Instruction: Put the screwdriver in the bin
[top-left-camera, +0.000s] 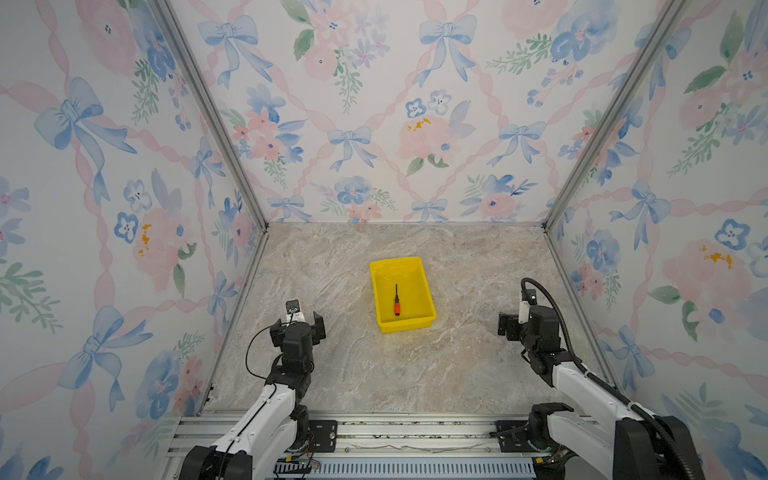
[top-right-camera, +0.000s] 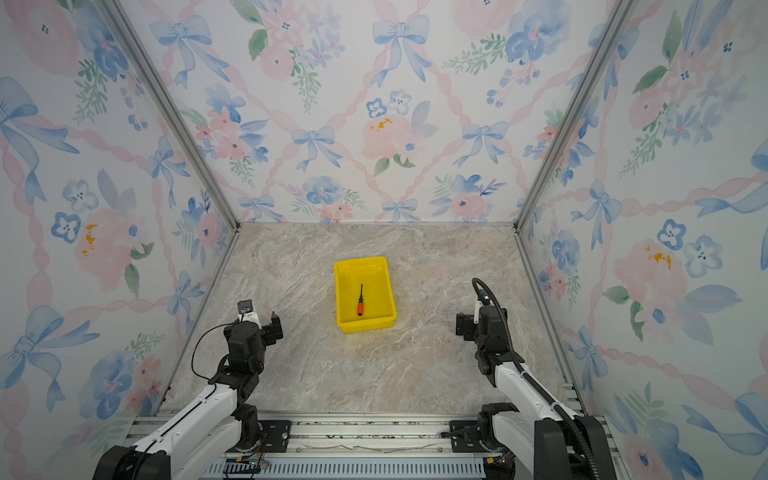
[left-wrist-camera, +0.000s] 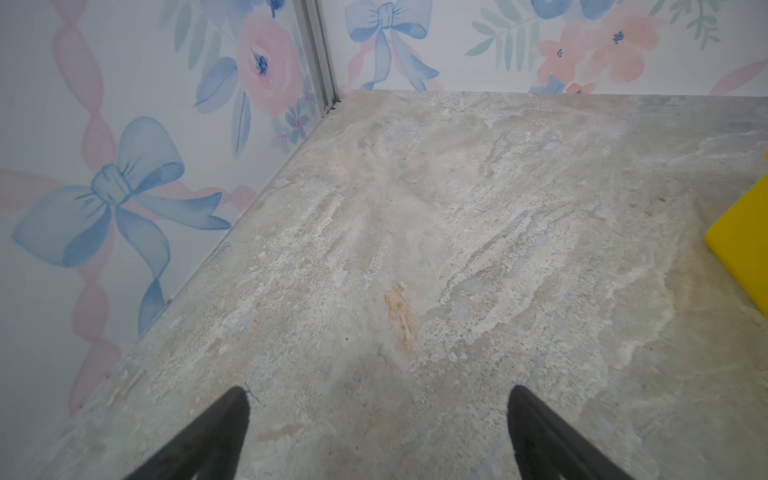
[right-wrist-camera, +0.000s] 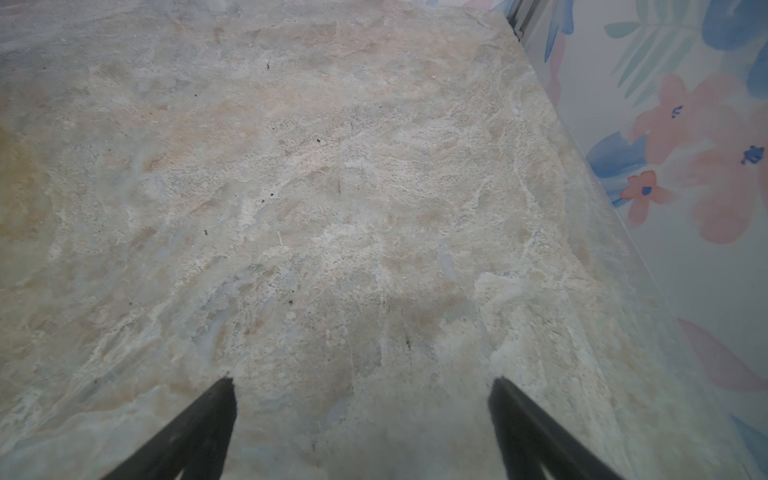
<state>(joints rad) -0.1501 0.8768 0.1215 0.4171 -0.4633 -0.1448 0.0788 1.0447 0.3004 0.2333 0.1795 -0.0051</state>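
Yellow bin (top-left-camera: 419, 322), one screwdriver (top-left-camera: 397, 302)

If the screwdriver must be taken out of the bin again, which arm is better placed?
Left, narrowly. The screwdriver lies in the bin, and the left gripper stands a little nearer than the right gripper. Both are open and empty.

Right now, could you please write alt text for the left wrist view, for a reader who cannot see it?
The left gripper is open and empty above a bare marble-patterned table, its two black fingers spread wide. A corner of the yellow bin shows at one edge of the picture, apart from the fingers. Behind the table stand walls with a floral bow pattern.
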